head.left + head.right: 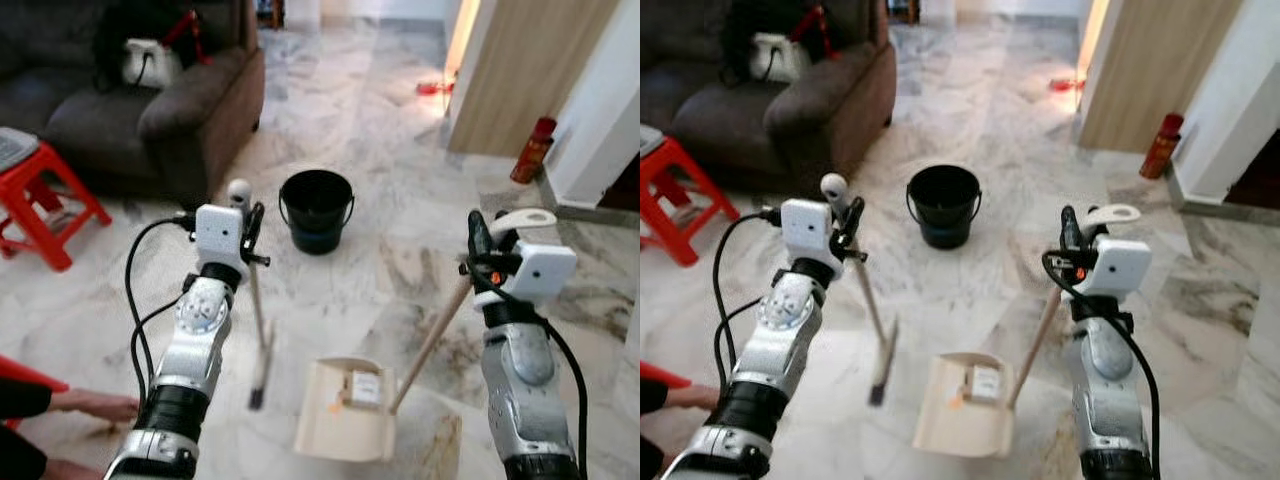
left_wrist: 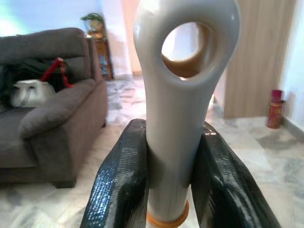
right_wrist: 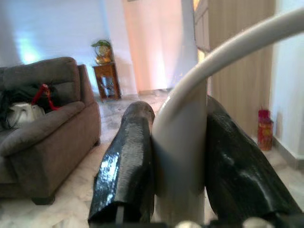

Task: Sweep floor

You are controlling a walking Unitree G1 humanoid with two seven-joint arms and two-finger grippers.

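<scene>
glossy marble floor (image 1: pixel 400 270), matt cloth sofa (image 1: pixel 150 110), smooth plastic broom handle (image 2: pixel 183 95), shiny black plastic bucket (image 1: pixel 317 210).

**A:** What does my right wrist camera give me?

**B:** I see my right gripper (image 3: pixel 179 156) clamped on a pale grey handle (image 3: pixel 183 142), one black finger (image 3: pixel 126 166) pressed to each side. The handle curves away above them.

**A:** And behind it?

**B:** A dark grey sofa (image 3: pixel 42 137) with a white bag (image 3: pixel 19 114) on its seat, a small wooden side table (image 3: pixel 107 80) with a plant further off, a wooden door (image 3: pixel 237 57), and a red canister (image 3: pixel 264 129) on the marble floor (image 3: pixel 71 199).
</scene>
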